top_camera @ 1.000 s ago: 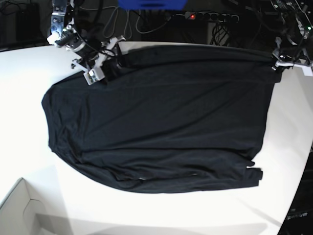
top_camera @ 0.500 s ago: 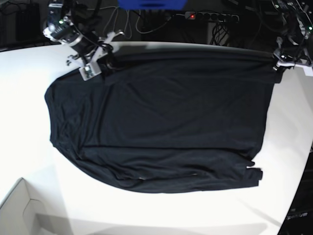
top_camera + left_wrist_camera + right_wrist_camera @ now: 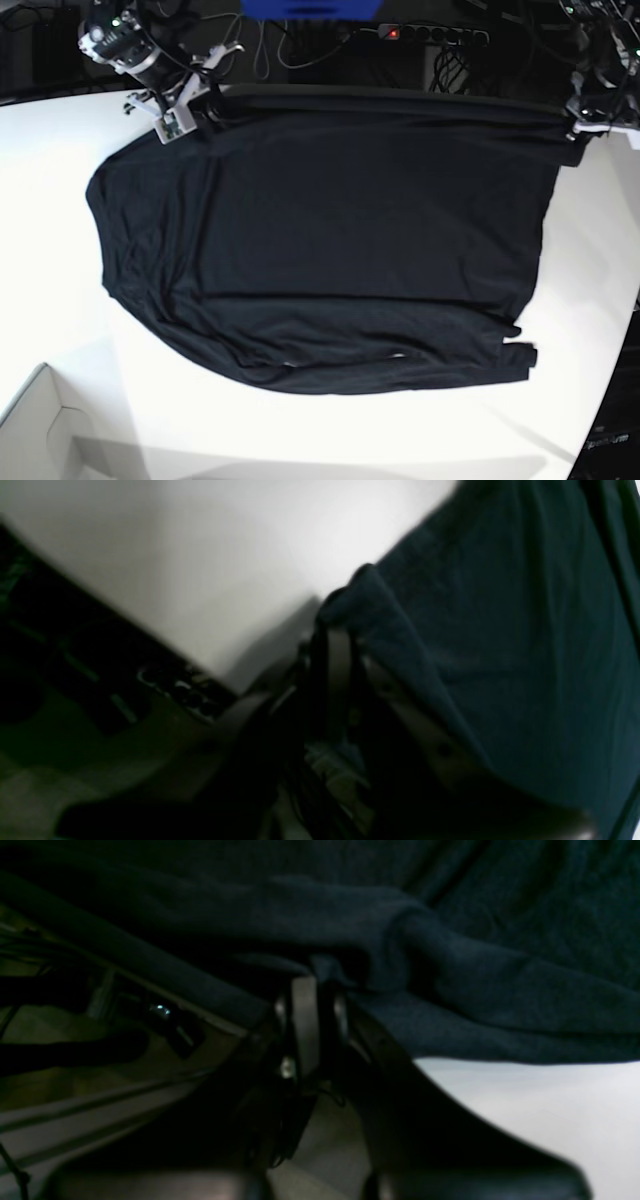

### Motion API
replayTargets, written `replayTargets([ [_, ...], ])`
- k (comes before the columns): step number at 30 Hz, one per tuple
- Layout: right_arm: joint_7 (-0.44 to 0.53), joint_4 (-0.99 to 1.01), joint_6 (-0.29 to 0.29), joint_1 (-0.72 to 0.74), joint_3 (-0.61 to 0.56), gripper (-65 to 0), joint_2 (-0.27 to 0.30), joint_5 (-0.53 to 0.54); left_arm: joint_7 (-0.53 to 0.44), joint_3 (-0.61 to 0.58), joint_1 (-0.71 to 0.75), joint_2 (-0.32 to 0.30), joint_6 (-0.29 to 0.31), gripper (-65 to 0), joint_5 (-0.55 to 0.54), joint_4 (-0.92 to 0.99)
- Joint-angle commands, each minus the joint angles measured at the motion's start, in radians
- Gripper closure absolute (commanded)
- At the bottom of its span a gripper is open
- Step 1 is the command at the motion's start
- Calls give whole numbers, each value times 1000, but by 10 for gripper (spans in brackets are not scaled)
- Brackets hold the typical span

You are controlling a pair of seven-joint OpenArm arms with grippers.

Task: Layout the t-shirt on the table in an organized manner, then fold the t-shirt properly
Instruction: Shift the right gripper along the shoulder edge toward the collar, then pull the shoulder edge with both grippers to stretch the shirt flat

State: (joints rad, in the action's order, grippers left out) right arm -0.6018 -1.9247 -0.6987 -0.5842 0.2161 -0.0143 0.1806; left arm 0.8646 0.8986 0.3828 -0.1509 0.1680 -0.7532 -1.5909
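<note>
The black long-sleeved t-shirt (image 3: 340, 230) lies spread on the white table (image 3: 60, 300), its far edge stretched in a straight line between both grippers. At the far left, my right gripper (image 3: 195, 112) is shut on that edge. The right wrist view shows its fingers (image 3: 305, 1010) pinching a bunched fold of the t-shirt (image 3: 450, 965) above the table (image 3: 550, 1100). At the far right, my left gripper (image 3: 575, 125) is shut on the other corner. In the left wrist view the left gripper (image 3: 337, 615) clamps the t-shirt (image 3: 525, 655) corner over the table (image 3: 200, 555).
A white box corner (image 3: 35, 430) sits at the front left. Behind the table's far edge lie a power strip (image 3: 430, 35) with a red light, cables and a blue object (image 3: 310, 8). The table's curved edge (image 3: 610, 380) runs down the right side.
My right gripper has shut on the shirt's far-left edge and drawn it back toward the far edge of the table. That edge now runs straighter. The left gripper has shifted slightly back.
</note>
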Motion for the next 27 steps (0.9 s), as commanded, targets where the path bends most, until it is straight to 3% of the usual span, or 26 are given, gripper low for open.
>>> replayTargets([
  [1, 19, -22, 1, -13, 4, 0, 3, 12, -26, 15, 3, -19, 2, -1, -7, -19],
  [13, 13, -78, 1, -43, -25, 0, 3, 10, -26, 29, 8, -20, 3, -1, -9, -19],
  [19, 10, -72, 1, -44, -99, 0, 30, 9, -26, 23, -26, -13, 3, -1, -9, -29],
  [27, 9, -49, 1, -9, -96, 0, 78, 9, -26, 23, -66, -19, 3, -1, -9, -29],
])
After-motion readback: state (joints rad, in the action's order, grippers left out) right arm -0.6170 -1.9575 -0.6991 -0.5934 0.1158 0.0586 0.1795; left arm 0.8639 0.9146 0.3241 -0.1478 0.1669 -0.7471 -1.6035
